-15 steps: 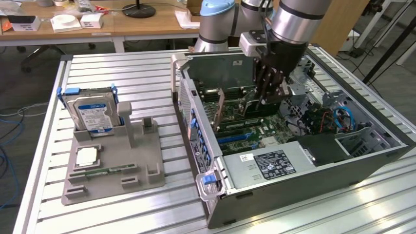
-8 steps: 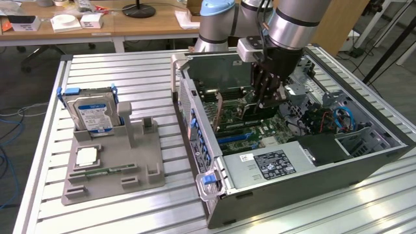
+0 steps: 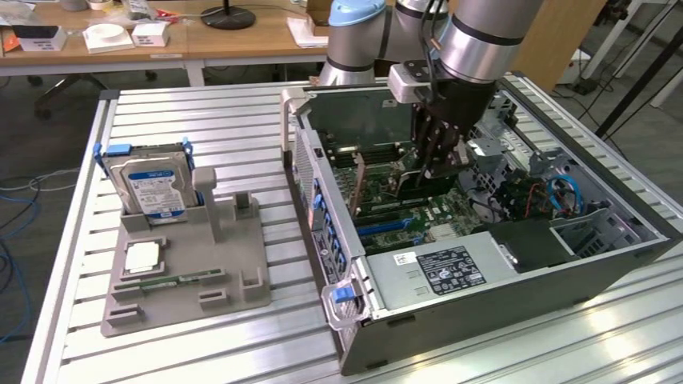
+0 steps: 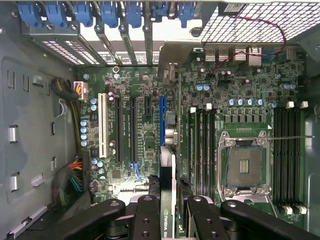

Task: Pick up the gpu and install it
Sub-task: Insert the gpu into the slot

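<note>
Black gripper [image 4: 171, 210] clamping thin flat gpu [image 4: 168, 165] edge-on, above green motherboard [image 4: 140, 125], inside grey metal case [image 3: 513, 280]

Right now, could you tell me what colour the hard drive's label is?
Blue and white, clearest in the exterior view.

Wooden desks [image 3: 160, 40], grey floor [image 3: 27, 128], office chair [image 3: 64, 88]

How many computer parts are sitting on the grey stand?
3: the hard drive standing upright at the far end, a square silver chip lying nearer, and a thin green memory stick beside the chip. Something small could hide behind the posts.
</note>
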`<state>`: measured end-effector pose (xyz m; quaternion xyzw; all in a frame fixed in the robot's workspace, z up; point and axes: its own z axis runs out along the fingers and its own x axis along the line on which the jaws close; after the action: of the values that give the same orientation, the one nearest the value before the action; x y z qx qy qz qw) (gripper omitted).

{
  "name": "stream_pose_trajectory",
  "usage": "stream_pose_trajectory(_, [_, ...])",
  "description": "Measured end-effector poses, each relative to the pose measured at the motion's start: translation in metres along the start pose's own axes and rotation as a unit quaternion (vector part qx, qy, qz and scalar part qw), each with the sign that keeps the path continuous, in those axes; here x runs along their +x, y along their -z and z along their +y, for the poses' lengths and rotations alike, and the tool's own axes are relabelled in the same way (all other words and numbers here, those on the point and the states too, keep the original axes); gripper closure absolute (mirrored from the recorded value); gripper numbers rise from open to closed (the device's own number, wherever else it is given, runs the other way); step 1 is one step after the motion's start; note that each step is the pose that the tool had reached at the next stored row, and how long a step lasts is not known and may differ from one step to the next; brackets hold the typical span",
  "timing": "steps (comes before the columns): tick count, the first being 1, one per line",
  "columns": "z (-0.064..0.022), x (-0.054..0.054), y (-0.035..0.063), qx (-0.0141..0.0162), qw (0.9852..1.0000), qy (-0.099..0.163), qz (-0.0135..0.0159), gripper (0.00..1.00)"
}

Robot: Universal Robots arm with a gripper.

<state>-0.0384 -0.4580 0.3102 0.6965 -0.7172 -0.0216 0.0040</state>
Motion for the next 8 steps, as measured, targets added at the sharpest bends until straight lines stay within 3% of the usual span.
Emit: stream_pose_trajectory(8, [-0.0001, 0.0000, -0.0006, 0.0001, 1.0000, 0.000, -0.0001, 0.74])
